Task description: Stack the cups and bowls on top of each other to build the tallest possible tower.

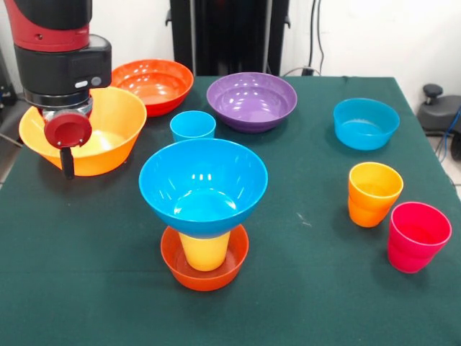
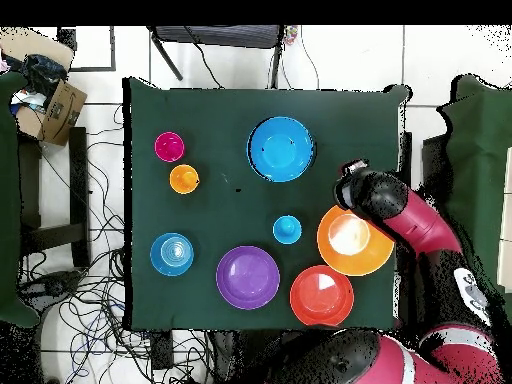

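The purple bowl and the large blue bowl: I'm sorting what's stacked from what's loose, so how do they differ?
The purple bowl sits directly on the green table; the large blue bowl is raised, perched on a yellow cup standing in a small red-orange bowl. The purple bowl stands alone, while the large blue bowl tops the tower. The large blue bowl looks deeper and more funnel-shaped. Both are upright, empty, glossy, round.

Tower (image 1: 204, 209) centre-front; two cups (image 1: 373, 193) right; bowls (image 1: 251, 101) behind.
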You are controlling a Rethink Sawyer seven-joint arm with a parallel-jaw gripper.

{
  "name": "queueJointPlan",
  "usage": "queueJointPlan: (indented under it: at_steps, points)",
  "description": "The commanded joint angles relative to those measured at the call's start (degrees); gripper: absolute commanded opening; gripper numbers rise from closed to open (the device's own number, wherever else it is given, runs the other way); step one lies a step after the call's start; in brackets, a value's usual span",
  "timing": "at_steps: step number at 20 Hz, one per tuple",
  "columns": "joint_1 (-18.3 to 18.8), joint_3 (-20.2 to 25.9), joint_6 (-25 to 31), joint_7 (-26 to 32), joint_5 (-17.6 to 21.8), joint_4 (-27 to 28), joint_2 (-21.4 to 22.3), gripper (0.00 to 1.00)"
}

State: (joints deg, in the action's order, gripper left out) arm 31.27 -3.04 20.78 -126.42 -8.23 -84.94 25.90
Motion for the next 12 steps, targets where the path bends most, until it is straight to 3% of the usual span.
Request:
queueJointPlan:
  at_steps: [1, 12]
  points:
    - [-1.86, 2.86, 0.19, -3.46, 1.79, -1.51, -1.42, 0.0]
    - [-2.03, 2.41, 3.84, -2.6, 1.62, -2.84, 2.51, 0.0]
